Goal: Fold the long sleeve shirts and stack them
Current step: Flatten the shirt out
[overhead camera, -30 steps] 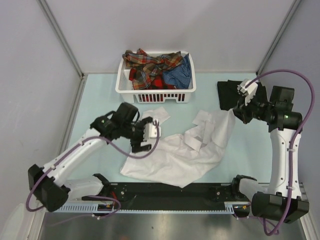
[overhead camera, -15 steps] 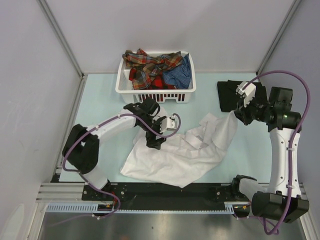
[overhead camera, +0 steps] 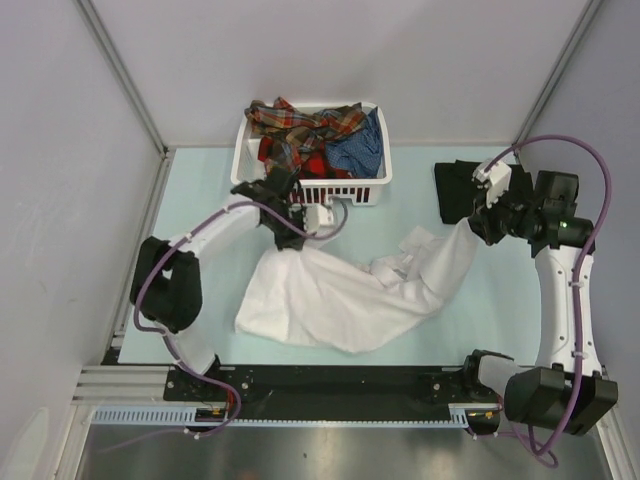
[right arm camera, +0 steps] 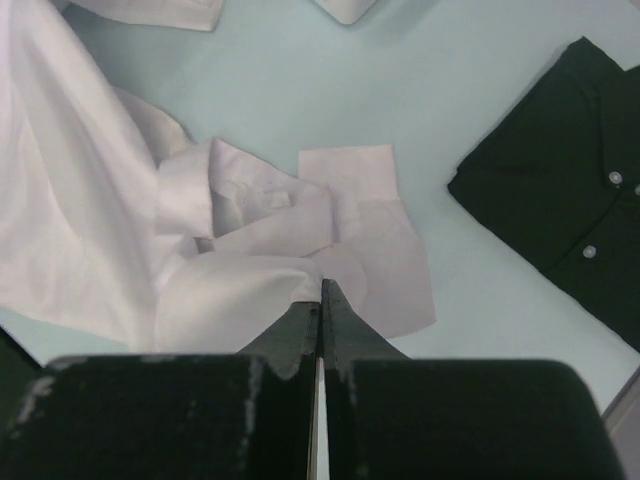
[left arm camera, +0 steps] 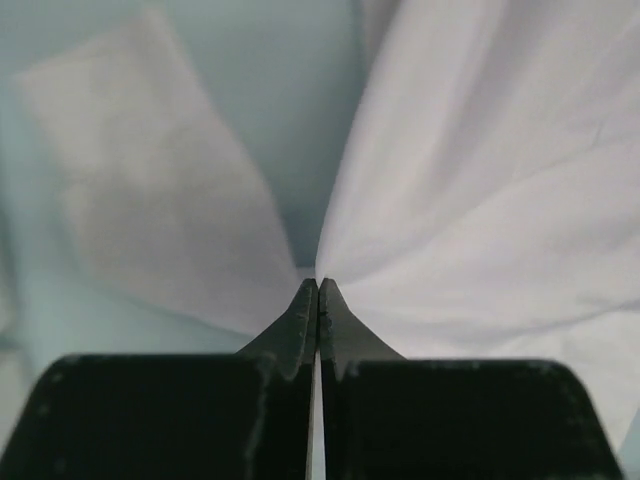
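- The white shirt (overhead camera: 340,295) lies nearest my bases, spread across the middle of the pale blue table (overhead camera: 200,190). Its near hem sags in a loose, rumpled curve.
- The cloth is plain white and thin. It is drawn into long soft creases that run from one of my grips to the other.
- My left gripper (overhead camera: 284,243) is pinched tight on the shirt's far left corner. In my left wrist view the fingertips (left arm camera: 317,292) meet with no gap, and white folds fan out from them to the right.
- My right gripper (overhead camera: 472,226) is clamped on the shirt's far right edge and lifts it into a peak. In my right wrist view the closed tips (right arm camera: 321,292) bite a fold of white cloth (right arm camera: 80,200).
- Between the two grips, the collar and cuffs bunch in a crumpled knot. One cuff lies flat and square on the table.
- The black shirt (overhead camera: 458,186) lies folded flat on the table just beyond my right gripper. Its small pale buttons show in the right wrist view (right arm camera: 560,190).
- Farthest off stands the white slatted basket (overhead camera: 320,192), just past my left gripper. It holds crumpled plaid shirts (overhead camera: 300,130) in red, brown and green, and a blue shirt (overhead camera: 362,146) at its right side.
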Available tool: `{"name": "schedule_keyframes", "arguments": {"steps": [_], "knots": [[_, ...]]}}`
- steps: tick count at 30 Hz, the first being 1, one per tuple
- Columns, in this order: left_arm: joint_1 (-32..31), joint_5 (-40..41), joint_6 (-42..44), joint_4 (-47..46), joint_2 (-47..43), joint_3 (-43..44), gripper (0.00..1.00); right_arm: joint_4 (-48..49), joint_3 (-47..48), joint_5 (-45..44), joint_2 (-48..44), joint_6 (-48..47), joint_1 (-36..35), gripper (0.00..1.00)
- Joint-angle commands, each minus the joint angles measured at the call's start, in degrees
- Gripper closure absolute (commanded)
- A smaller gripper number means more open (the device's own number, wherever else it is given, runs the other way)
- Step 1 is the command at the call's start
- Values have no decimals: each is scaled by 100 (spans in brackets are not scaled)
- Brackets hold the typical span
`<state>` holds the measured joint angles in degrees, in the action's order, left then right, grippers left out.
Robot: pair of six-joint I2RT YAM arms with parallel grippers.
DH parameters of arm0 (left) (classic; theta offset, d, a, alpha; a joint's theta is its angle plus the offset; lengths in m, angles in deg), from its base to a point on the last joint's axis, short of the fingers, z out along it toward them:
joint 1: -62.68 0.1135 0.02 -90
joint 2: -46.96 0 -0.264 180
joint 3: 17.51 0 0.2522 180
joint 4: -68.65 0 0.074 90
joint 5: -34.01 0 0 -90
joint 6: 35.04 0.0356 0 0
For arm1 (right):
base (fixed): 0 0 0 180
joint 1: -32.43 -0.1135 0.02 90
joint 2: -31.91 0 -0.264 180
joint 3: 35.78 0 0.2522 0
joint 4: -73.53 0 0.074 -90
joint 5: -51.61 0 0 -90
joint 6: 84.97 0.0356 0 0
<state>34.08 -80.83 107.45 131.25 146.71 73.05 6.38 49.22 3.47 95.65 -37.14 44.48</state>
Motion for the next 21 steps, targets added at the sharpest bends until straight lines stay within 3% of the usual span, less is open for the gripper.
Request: {"name": "schedule_keyframes", "arguments": {"steps": [1, 4, 7, 8, 10, 11, 12, 13, 15, 17, 21], "knots": [[645, -276, 24, -225, -830, 890, 100, 1021, 196, -424, 418, 455, 86, 100], [619, -266, 541, -410, -1857, 435, 100, 971, 618, -355, 612, 421, 262, 100], [190, -320, 1463, 167, -2729, -855, 100, 602, 611, -258, 534, -26, 420, 100], [-47, -33, 2031, 570, -3315, -1825, 100, 514, 393, -258, 403, -158, 438, 100], [-750, 303, 2448, 775, -3977, -2867, 96, 356, 111, -276, 236, -571, 456, 100], [-892, 461, 2650, 794, -4494, -3698, 87, 329, -65, -267, 156, -721, 456, 100], [-945, 584, 2661, 768, -4673, -3950, 50, 285, -354, -258, -18, -827, 456, 100], [-920, 620, 2539, 663, -4770, -4092, 36, 241, -505, -241, -72, -967, 456, 100], [-605, 194, 2074, 758, -4763, -3884, 19, 5, -664, -179, -186, -1187, 456, 100], [-279, -177, 1697, 1021, -4561, -3306, 14, -408, -857, -65, -240, -1529, 447, 100], [363, -741, 1291, 979, -4131, -2679, 14, -664, -1174, -38, -424, -1882, 447, 100]]}}
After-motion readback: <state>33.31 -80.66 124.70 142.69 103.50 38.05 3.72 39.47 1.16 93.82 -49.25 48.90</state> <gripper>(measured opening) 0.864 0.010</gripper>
